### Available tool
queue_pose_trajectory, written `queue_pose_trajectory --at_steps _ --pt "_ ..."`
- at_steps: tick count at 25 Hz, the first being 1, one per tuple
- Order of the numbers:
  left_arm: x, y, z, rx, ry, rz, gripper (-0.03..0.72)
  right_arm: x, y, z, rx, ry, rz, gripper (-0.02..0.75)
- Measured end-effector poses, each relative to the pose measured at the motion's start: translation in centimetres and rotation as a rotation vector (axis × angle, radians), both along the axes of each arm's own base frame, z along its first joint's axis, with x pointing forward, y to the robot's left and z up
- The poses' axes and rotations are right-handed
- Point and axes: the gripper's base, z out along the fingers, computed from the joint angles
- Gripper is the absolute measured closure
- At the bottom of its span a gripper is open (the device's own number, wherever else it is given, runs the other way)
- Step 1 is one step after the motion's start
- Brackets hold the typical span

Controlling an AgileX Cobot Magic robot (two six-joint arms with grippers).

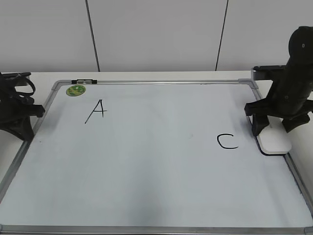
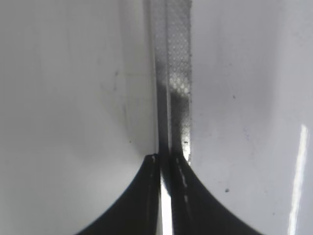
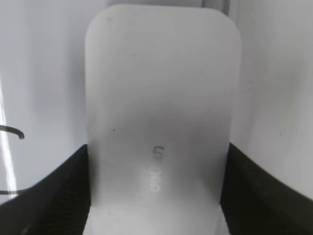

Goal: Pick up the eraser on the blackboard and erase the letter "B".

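The blackboard [image 1: 146, 196] is a white board in a silver frame, lying flat. It bears a black "A" [image 1: 97, 110] and a black "C" [image 1: 226, 142]. No letter "B" shows; only a faint smudge [image 1: 190, 134] lies between them. The white eraser [image 1: 275, 143] rests on the board's right edge, right of the "C". My right gripper [image 1: 274, 128] stands over it with a finger pressed on each side. The right wrist view shows the eraser [image 3: 161, 98] between the fingers [image 3: 156, 152]. My left gripper [image 1: 19, 129] is shut and empty over the board's left frame [image 2: 173, 73], jaws together [image 2: 166, 159].
A round green magnet [image 1: 76, 90] sits at the board's far left corner, with a small dark clip [image 1: 84, 81] on the top frame beside it. A white wall rises behind the table.
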Motion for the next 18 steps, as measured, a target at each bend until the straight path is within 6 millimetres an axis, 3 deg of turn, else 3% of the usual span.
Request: queue_pose_trajectory --at_steps 7,13,18 --pt "0.00 0.00 0.00 0.000 0.000 0.000 0.678 0.24 0.02 0.04 0.003 -0.026 -0.001 0.186" --pt "0.00 0.00 0.00 0.000 0.000 0.000 0.678 0.39 0.08 0.07 0.010 -0.043 -0.004 0.118" --pt "0.00 0.00 0.00 0.000 0.000 0.000 0.675 0.36 0.08 0.06 0.009 -0.040 -0.005 0.108"
